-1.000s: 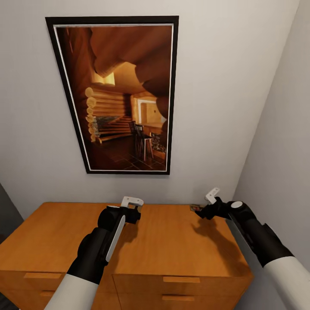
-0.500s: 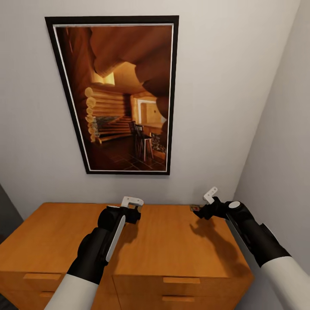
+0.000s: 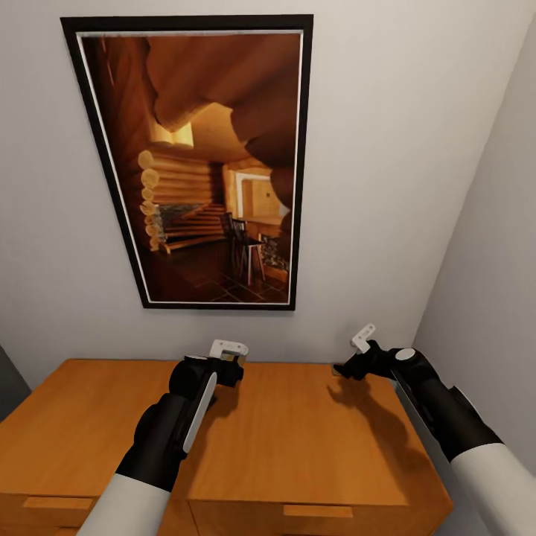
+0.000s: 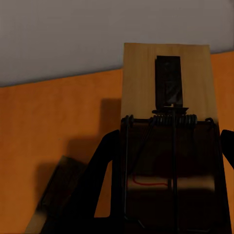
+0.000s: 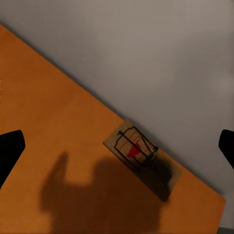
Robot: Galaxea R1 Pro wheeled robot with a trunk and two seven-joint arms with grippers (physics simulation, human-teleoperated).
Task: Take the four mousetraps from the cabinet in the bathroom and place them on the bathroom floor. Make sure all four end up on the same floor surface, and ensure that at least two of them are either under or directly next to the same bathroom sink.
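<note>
So we're early on here, I'd say. The robot's parked at the cabinet (image 3: 298,439) against the far wall, under a big framed picture (image 3: 201,160), and no bathroom floor is in view. The left gripper (image 3: 227,356) is clamped on one mousetrap (image 4: 165,122), held above the orange surface. The right gripper (image 3: 356,356) hovers with its fingers spread wide over another mousetrap (image 5: 136,148) lying flat at the far right edge, by the wall. That second one isn't grabbed yet, and nothing's placed.
</note>
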